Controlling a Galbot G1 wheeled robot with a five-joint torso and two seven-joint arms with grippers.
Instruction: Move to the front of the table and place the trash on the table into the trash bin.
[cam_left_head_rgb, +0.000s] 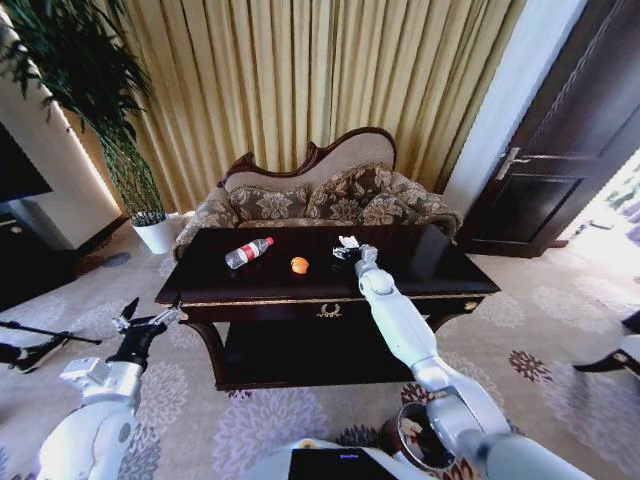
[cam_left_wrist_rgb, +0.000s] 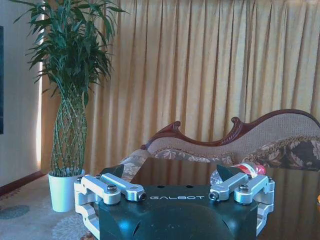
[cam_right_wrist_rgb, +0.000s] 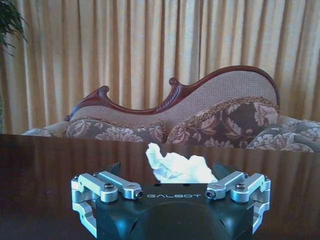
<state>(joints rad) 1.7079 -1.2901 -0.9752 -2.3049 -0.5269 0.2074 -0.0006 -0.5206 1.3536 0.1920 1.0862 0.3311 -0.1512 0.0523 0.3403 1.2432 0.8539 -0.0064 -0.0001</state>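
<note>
The robot stands at the front of the counter (cam_left_head_rgb: 420, 262), a position that puts the trash within arm's reach. The right tool (cam_left_head_rgb: 349, 252) is extended low over the counter's far middle, evidently to collect the crumpled white tissue (cam_right_wrist_rgb: 177, 166). In the right wrist view that tissue lies on the dark surface directly between and just ahead of the spread fingers (cam_right_wrist_rgb: 114, 186); the tool is wide open and grips nothing, and contact with the tissue cannot be confirmed. The left tool (cam_left_head_rgb: 148, 322) hangs off the counter's front left corner, above the carpet, fingers also apart and empty, judged to be waiting. The clear bottle (cam_left_head_rgb: 249, 252) with its red label lies on its side on the left half of the counter, well apart from the right tool. The small orange piece (cam_left_head_rgb: 299, 265) sits between the bottle and the right tool, near the latter. The trash bin (cam_left_head_rgb: 420, 440) stands on the floor at the robot's right side, close beside the right arm, presumably so that a short swing reaches it. Some items are already in the bin as far as can be seen.
</note>
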